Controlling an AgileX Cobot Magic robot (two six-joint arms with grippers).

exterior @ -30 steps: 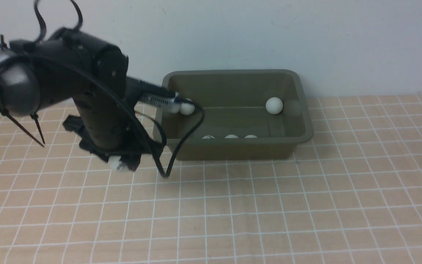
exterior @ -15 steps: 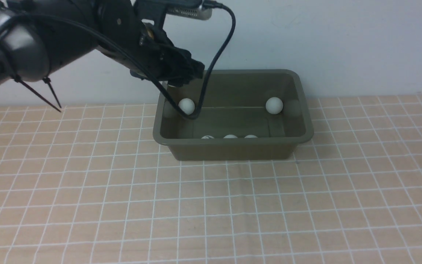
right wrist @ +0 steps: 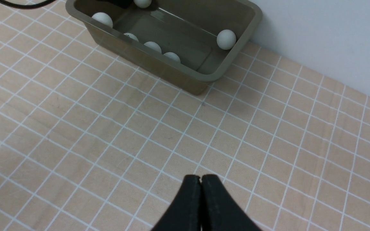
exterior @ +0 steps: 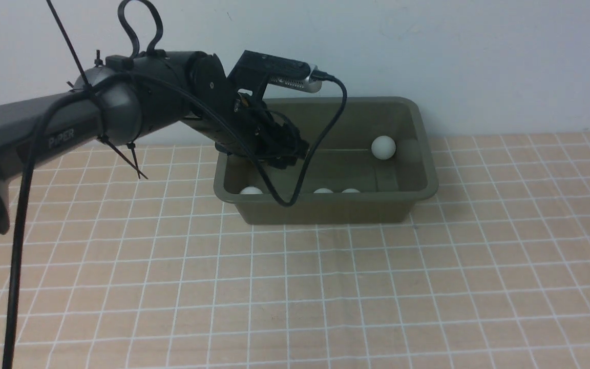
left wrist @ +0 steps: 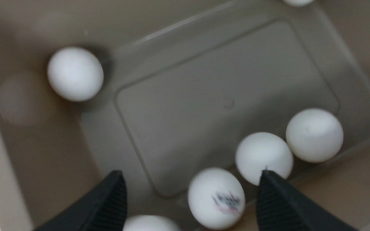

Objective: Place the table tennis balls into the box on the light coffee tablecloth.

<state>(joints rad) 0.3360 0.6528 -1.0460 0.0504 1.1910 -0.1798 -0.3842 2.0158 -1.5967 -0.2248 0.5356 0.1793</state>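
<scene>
**Left pincer spread above the box, balls lying inside**

From the front view, we see our left pincer [exterior: 279, 151] hanging over the left end of the olive-green plastic box [exterior: 325, 205], which stands on the pale peach-tan gridded tablecloth [exterior: 325, 287] covering the worktop. Small matte white table tennis balls [exterior: 382, 147] lie inside; none shows on the cloth.

In the left wrist view, the left pincer [left wrist: 189, 192] stands spread wide and holds nothing. It looks down at a slant at the box floor [left wrist: 223, 96], where balls gather against the walls, one bearing a dark logo [left wrist: 216, 198]. We judge it is spread here for a drop.

In the right wrist view, our right pincer [right wrist: 200, 184] is pressed together, empty, and hangs well apart from the box [right wrist: 178, 72], out of the way.
</scene>
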